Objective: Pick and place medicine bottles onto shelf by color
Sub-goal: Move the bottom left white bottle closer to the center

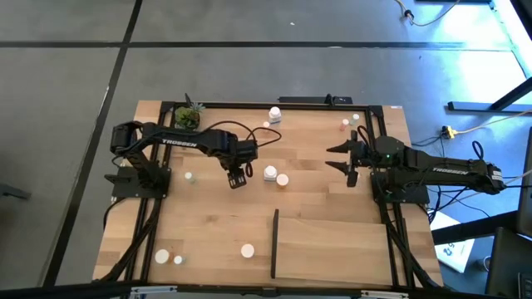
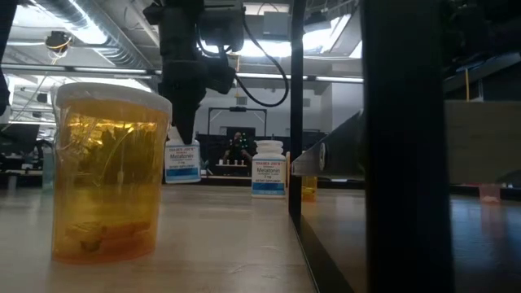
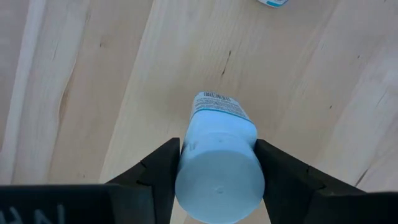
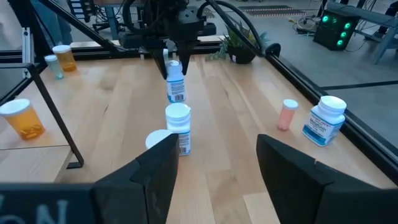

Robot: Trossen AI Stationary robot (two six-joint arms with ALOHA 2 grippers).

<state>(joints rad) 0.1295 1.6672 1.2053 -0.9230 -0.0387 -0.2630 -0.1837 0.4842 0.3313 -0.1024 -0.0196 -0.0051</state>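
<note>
Two arms show in the high view: the left gripper (image 1: 238,178) sits just left of centre, clamped on a white bottle (image 3: 219,160) whose cap fills the lower middle of the left wrist view, fingers (image 3: 158,171) pressing both its sides; in the right wrist view this held bottle hangs clear above the tabletop (image 1: 316,158). The right gripper (image 1: 345,158) waits at centre right, its jaws parted with nothing between them. Just right of the left gripper stand another white bottle and an amber one. The shelf (image 1: 332,249) lies at lower right, its black strip (image 1: 274,243) on the left edge. A potted plant (image 1: 188,116) sits at upper left. An amber bottle (image 2: 106,172) looms at the left of the low view.
</note>
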